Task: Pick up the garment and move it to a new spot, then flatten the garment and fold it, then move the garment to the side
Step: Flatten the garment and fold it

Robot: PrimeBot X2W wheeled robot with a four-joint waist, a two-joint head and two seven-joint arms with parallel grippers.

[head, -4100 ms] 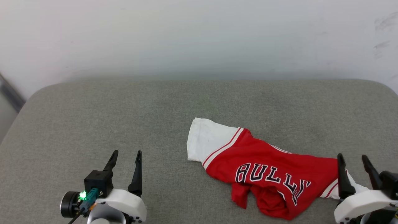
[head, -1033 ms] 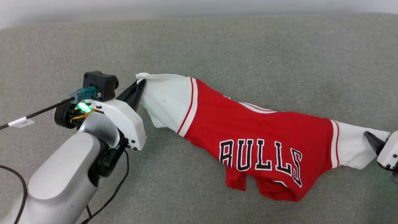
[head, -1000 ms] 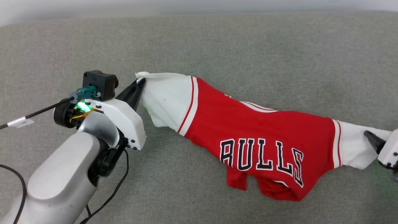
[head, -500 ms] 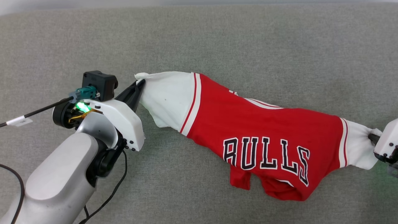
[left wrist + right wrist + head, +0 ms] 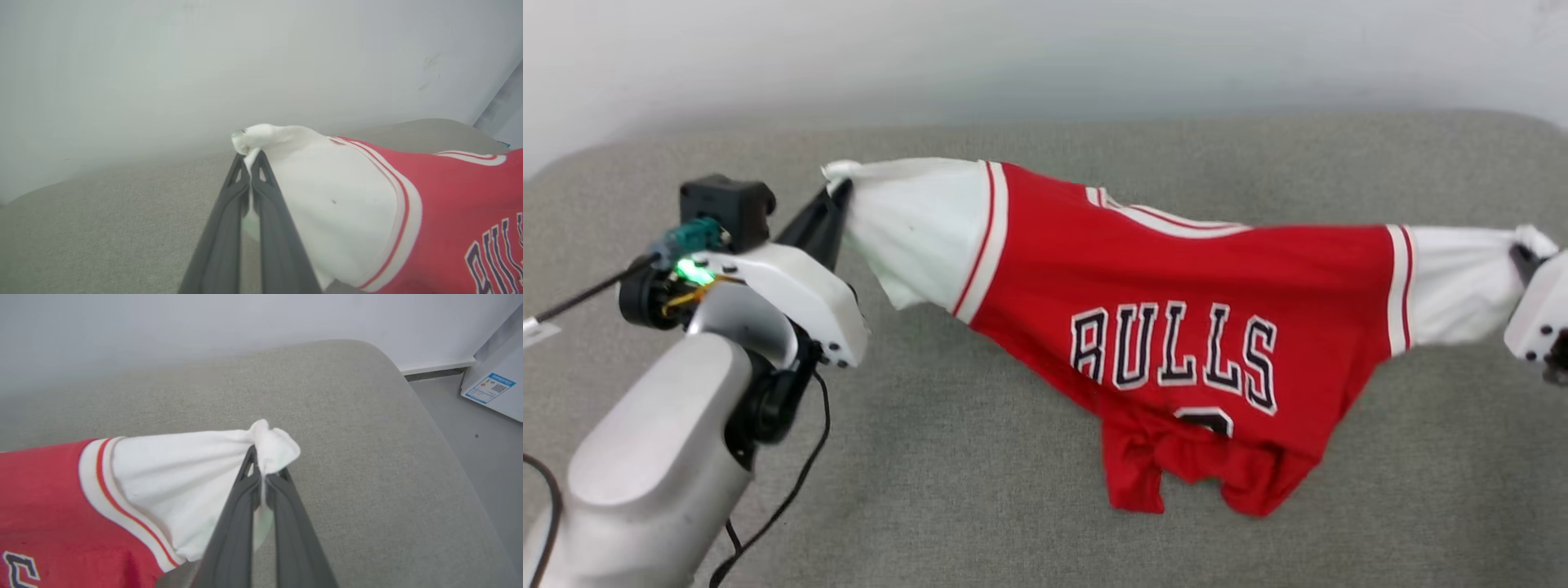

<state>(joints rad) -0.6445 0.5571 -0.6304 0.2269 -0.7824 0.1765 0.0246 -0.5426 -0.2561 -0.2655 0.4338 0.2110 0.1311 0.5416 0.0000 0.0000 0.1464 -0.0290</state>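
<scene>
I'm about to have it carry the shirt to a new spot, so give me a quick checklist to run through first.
1. Left end effector shut on shirt sleeve: ok.
2. Right end effector shut on the other sleeve: ok.
3. Shirt spread between both grips: ok.
4. Hem clear of the cushion: cannot tell.
5. Lower part smooth: not ok, bunched.

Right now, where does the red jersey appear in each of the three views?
Head view: the jersey stretches across the middle, between the left gripper and the right gripper.
Left wrist view: the jersey lies in the right half, white sleeve pinched at centre.
Right wrist view: the jersey sits lower left, other white sleeve pinched at centre.
Shared landmark: the grey cushion under it.
</scene>
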